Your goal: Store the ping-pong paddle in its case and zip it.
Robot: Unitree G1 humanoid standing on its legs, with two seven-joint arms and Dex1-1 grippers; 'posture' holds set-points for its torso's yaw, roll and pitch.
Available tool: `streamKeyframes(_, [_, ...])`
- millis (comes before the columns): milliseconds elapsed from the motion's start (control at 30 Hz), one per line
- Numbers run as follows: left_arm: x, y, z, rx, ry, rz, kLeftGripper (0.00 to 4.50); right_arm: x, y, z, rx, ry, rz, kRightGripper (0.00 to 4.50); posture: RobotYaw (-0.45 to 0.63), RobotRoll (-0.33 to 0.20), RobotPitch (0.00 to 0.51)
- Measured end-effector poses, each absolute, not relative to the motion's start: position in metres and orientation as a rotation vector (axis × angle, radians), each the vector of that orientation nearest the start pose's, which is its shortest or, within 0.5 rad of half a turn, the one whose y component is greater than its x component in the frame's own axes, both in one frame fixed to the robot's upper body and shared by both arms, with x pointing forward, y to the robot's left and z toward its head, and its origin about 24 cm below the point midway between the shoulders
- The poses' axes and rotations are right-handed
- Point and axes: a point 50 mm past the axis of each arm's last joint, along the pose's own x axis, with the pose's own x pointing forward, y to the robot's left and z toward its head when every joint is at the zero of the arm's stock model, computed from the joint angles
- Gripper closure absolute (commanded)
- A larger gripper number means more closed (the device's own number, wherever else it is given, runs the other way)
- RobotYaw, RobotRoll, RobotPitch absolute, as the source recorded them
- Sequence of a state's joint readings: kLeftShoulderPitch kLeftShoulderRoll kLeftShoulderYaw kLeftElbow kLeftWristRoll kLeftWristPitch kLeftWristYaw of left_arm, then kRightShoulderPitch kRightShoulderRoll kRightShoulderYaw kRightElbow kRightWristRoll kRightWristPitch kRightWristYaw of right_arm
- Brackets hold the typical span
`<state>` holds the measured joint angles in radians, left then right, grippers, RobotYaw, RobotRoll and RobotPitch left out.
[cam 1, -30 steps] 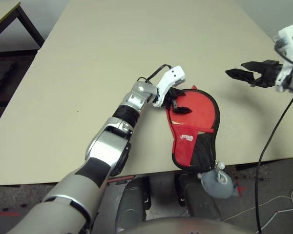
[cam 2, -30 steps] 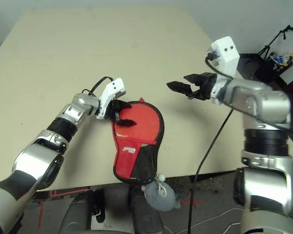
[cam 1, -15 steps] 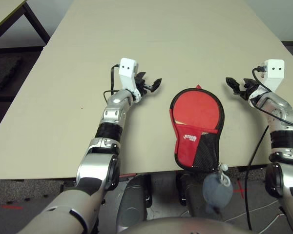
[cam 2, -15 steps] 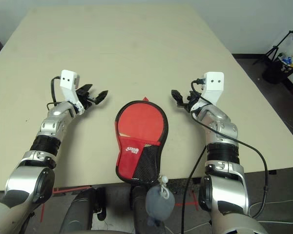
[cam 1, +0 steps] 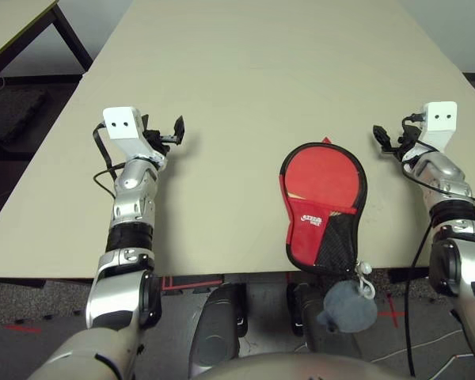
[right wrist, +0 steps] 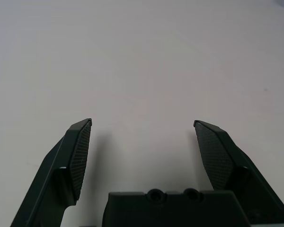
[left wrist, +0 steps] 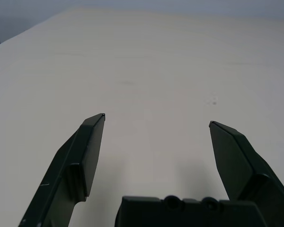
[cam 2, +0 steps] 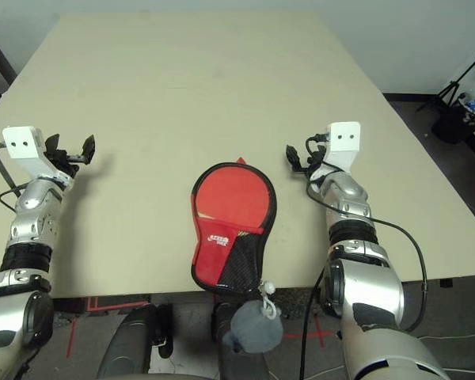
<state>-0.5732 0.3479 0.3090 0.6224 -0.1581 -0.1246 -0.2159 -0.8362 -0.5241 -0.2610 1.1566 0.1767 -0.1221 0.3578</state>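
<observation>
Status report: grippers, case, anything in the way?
Left gripper open, empty. Right gripper open, empty. Case flat at table's near edge, between both arms. Nothing in the way.

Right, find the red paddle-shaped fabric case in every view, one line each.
Left eye view: red paddle-shaped fabric case right of centre, at the table's near edge.
Right eye view: just left of centre, same edge.
Left wrist view: not in it.
Right wrist view: not in it.
Shared landmark: grey plush ball charm hanging below the case.
</observation>
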Motion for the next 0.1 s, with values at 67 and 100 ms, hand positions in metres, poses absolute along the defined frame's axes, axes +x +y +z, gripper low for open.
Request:
streamKeyframes(67, [0.3453, 0.2642, 0.1121, 0.04, -0.152, 0.092, 0.0, 0.3669, -0.2988, 0.1062, -0.023, 0.092, -0.047, 0.03, -0.06, 0.0, 0.17])
streamKeyframes(100, [0.3453, 0.2643, 0.1127, 0.039, -0.155, 0.095, 0.0, 0.3666, -0.2991, 0.1052, -0.022, 0.095, -0.048, 0.03, -0.07, 0.0, 0.17])
